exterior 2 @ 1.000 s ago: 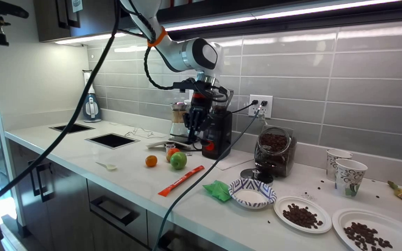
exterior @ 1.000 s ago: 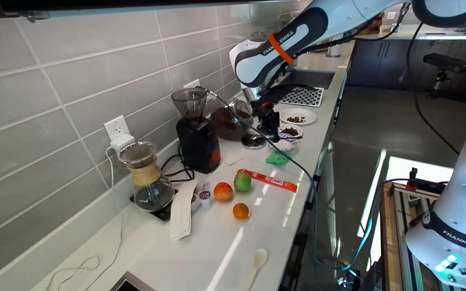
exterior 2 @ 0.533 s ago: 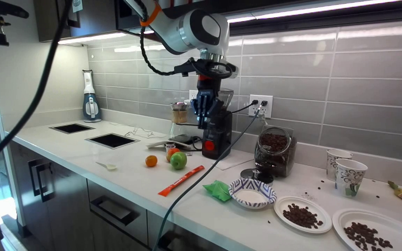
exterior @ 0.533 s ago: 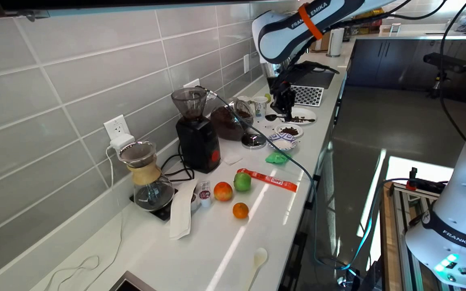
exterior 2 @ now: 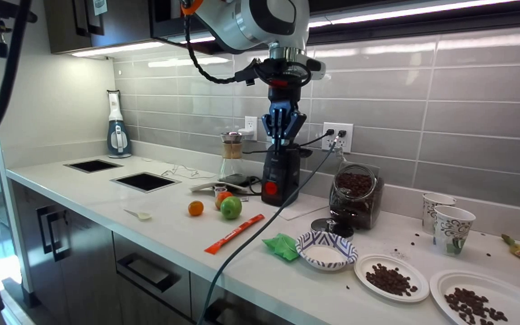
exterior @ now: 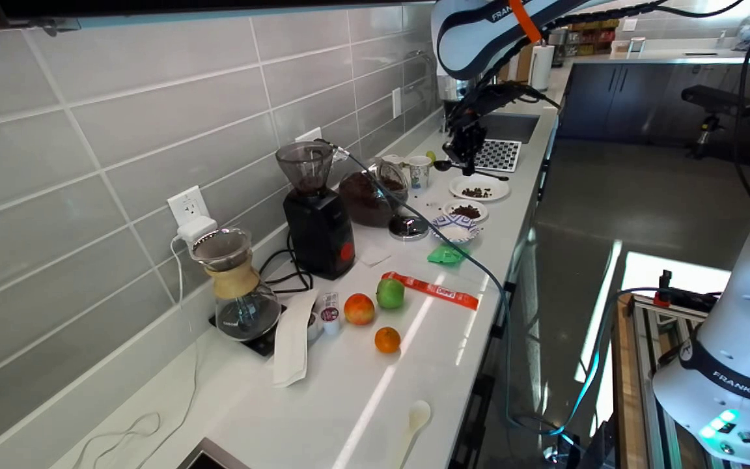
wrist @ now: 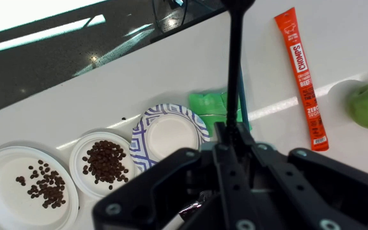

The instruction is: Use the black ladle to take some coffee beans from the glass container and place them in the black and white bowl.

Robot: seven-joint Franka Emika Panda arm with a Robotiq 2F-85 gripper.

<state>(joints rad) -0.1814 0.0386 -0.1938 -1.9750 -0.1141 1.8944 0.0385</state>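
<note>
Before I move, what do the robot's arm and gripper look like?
The Franka Panda arm is white with black joint trim, an orange band, a silver wrist collar, a black cable and a black base ring lettered FRANKA EMIKA. The Robotiq gripper is black with silver screws, its fingers bluish in an exterior view.

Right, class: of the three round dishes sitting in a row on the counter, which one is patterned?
The bowl beside the green packet: it has a blue geometric pattern, while the smaller plate and the larger plate are plain white.
</note>
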